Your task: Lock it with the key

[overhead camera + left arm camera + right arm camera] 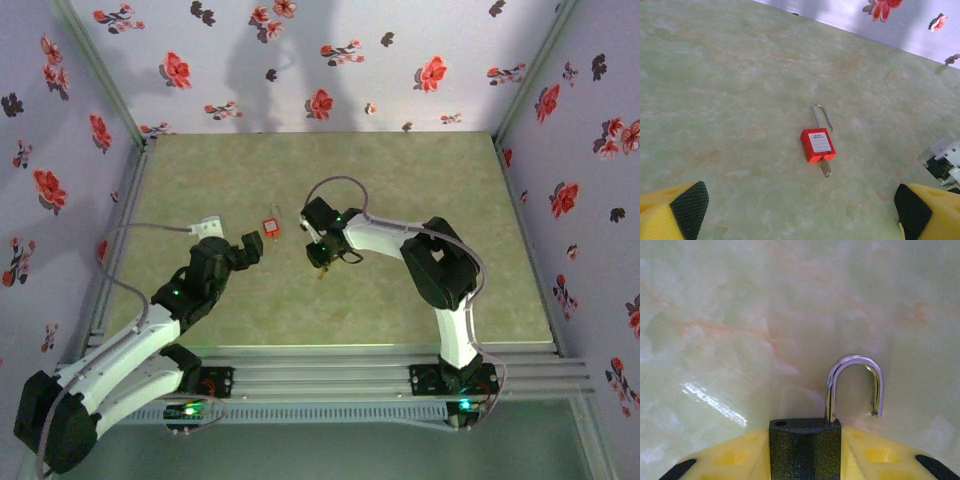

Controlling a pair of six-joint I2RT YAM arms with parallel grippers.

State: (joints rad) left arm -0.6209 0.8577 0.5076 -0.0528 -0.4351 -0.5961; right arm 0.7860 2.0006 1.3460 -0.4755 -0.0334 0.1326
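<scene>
A red padlock [817, 145] lies flat on the green marbled table [730, 100], its thin shackle [821, 116] raised out of the body. A silver key [825, 167] sticks out of its bottom. My left gripper [801, 207] hovers open just short of it, nothing between its yellow fingers [687, 207]; from above, this gripper [250, 247] is left of the red padlock [270, 226]. My right gripper [805, 462] is shut on a black padlock [805, 447], whose chrome shackle [855, 382] is swung open over the table. From above, the right gripper [320, 255] points down at the table's middle.
Floral walls [330, 60] enclose the table on three sides. A metal rail [380, 362] runs along the near edge by the arm bases. Part of the right arm [942, 165] shows at the right edge of the left wrist view.
</scene>
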